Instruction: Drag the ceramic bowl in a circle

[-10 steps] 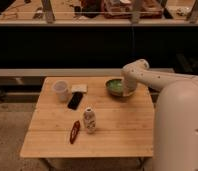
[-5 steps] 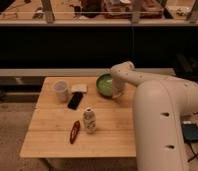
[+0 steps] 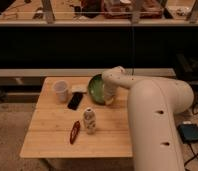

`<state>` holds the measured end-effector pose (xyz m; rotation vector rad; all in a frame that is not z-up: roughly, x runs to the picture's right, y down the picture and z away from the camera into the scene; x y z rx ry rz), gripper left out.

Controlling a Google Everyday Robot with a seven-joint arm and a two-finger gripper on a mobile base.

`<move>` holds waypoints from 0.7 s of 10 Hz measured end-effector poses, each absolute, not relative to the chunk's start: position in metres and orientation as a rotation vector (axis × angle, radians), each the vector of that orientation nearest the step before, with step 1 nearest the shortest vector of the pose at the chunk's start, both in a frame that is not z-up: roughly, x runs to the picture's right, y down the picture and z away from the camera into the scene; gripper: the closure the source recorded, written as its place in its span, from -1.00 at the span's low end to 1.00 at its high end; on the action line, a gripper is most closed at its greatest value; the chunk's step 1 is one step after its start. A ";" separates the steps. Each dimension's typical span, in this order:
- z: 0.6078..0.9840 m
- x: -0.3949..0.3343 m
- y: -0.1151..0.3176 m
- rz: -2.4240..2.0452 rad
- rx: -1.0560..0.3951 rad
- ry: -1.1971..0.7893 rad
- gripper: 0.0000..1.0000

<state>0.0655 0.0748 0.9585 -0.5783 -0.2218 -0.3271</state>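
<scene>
The green bowl [image 3: 97, 88] is tilted at the wooden table's [image 3: 52, 137] far edge, right of the cup [image 3: 61, 90]. The gripper [image 3: 108, 96] meets its right rim; finger state cannot be determined.

Dim warm indoor light, soft blur throughout, pincer [image 3: 110, 98] at the bowl.

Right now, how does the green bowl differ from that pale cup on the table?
The ceramic bowl is glossy green, wide and shallow; the cup is whitish, narrower and taller. The bowl looks tipped up on edge, its inside facing the camera, while the cup stands upright. The robot's claw is at the bowl's right side; the cup stands alone to the left. Both sit at the back of the wooden table.
</scene>
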 end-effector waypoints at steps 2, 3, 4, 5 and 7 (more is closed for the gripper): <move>0.958 0.066 0.076 -0.326 -0.580 -0.222 1.00; 0.956 0.065 0.078 -0.333 -0.585 -0.228 1.00; 0.951 0.061 0.085 -0.358 -0.595 -0.242 1.00; 0.950 0.062 0.085 -0.358 -0.599 -0.241 1.00; 0.950 0.061 0.085 -0.356 -0.597 -0.244 1.00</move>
